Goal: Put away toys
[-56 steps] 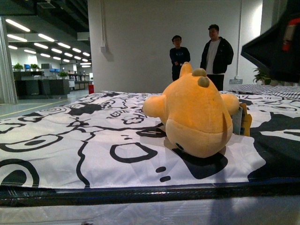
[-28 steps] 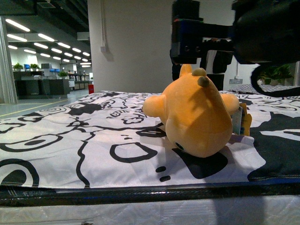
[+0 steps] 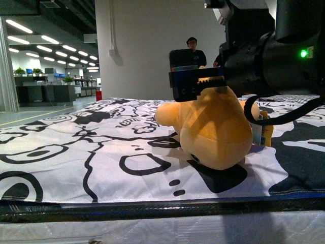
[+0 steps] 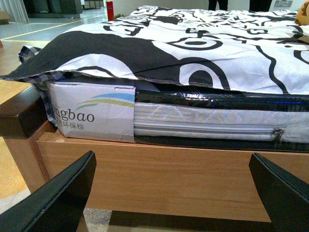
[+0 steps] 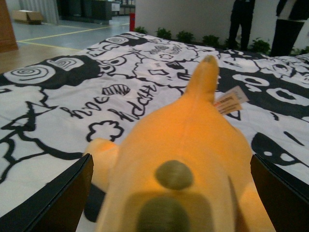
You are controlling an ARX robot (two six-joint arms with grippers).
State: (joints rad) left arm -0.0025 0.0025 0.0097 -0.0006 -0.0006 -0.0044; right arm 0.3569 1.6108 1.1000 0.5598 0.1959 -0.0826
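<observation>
The toy, an orange-yellow plush animal (image 3: 216,129), lies on the bed's black-and-white patterned sheet (image 3: 76,152), right of centre in the front view. My right gripper (image 3: 197,86) hangs just over its upper back, open, and I cannot tell whether it touches. In the right wrist view the plush (image 5: 183,135) fills the space between the two black fingers (image 5: 53,203), with a dull green spot and a paper tag (image 5: 229,102) showing. My left gripper (image 4: 171,198) is open and empty, low beside the bed and facing its wooden side rail (image 4: 169,174). It does not show in the front view.
The plastic-wrapped mattress (image 4: 193,121) lies on a wooden frame with a dark corner post (image 4: 19,116). A small yellow-edged item (image 3: 263,133) sits behind the plush. Two people stand by the white wall beyond the bed; two pairs of legs (image 5: 241,19) show there.
My right arm came in from the upper right, moving left and down until its gripper hangs over the plush. The plush has not moved.
</observation>
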